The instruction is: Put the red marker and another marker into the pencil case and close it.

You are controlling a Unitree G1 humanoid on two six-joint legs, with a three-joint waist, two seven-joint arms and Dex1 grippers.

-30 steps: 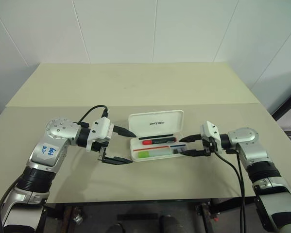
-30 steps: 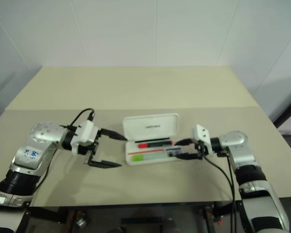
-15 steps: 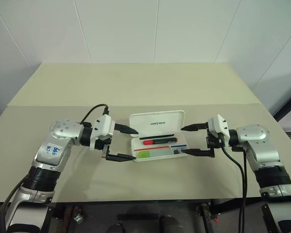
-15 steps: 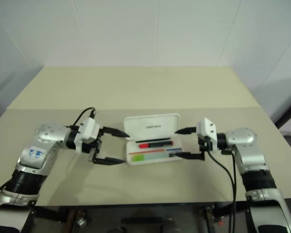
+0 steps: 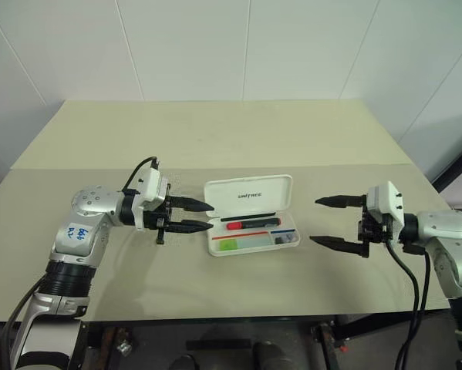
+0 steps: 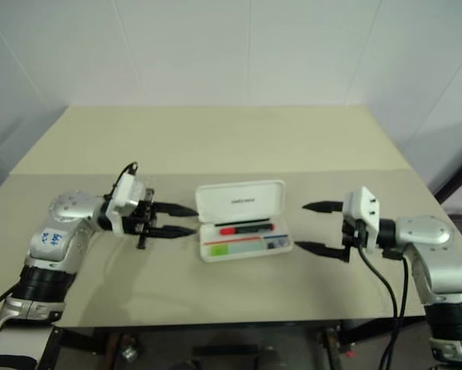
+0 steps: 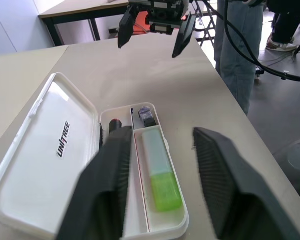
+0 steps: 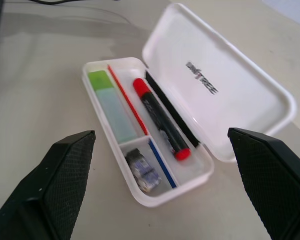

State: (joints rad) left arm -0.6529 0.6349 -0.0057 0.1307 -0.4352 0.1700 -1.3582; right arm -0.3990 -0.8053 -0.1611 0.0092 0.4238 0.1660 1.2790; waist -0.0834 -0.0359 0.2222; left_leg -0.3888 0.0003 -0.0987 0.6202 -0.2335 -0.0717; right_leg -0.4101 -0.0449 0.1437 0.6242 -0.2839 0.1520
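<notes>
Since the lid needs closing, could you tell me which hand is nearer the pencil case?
Left. The left hand sits just beside the pencil case; the right hand hangs farther off.

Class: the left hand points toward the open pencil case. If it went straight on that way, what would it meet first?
Probably the pencil case itself, near its raised lid; the left hand is level with it, though height is unclear.

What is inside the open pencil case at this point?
The pencil case holds the red marker, the light green marker and a small dark item. A black strip lies along the hinge, partly hidden by the red marker.
</notes>
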